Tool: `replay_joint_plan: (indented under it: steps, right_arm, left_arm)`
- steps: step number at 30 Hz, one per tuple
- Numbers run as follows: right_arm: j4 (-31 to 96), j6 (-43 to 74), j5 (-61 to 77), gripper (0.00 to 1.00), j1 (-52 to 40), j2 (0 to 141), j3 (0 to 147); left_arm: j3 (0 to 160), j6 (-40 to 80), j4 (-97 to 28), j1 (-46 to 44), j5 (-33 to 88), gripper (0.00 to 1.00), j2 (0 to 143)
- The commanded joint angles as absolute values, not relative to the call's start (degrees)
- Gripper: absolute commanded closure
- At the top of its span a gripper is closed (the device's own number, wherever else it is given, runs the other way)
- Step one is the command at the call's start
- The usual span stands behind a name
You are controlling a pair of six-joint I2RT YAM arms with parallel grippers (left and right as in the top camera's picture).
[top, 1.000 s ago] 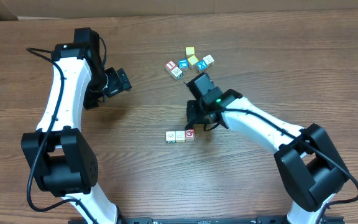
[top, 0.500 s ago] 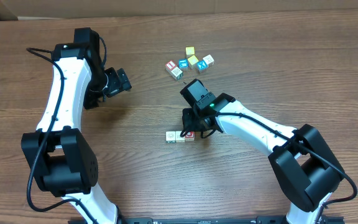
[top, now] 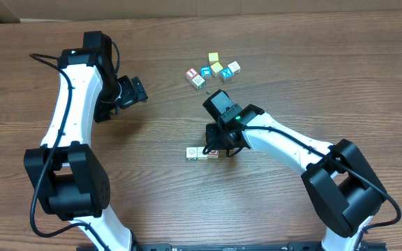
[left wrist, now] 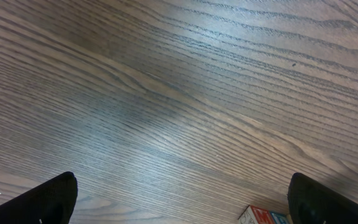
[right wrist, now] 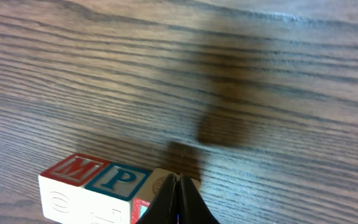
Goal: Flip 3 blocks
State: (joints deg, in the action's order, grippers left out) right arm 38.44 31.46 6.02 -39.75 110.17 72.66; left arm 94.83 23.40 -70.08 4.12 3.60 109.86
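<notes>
Right claw (right wrist: 178,182), pinched shut, sits over the end block (right wrist: 159,175) of three.

Both arms are reaching inward.
The left gripper (top: 137,90) is holding its jaws wide; the right gripper (right wrist: 178,186) is pressing its fingers together.

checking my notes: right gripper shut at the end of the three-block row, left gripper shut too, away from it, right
No: the left gripper is open, fingers spread wide in the left wrist view. The right gripper is shut at the end of the three-block row, as you say.
</notes>
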Motion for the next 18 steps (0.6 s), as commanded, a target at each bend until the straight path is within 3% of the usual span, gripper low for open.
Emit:
replay_joint_plan:
  steps: [1,18]
  right_arm:
    - [38.0,31.0,6.3,0.96,-39.5,110.5,73.0]
    - [38.2,31.0,8.7,0.96,-39.5,110.5,73.0]
  left_arm:
    - [95.8,22.7,-70.0,3.7,3.0,0.00,108.7]
    - [95.8,22.7,-70.0,3.7,3.0,0.00,108.7]
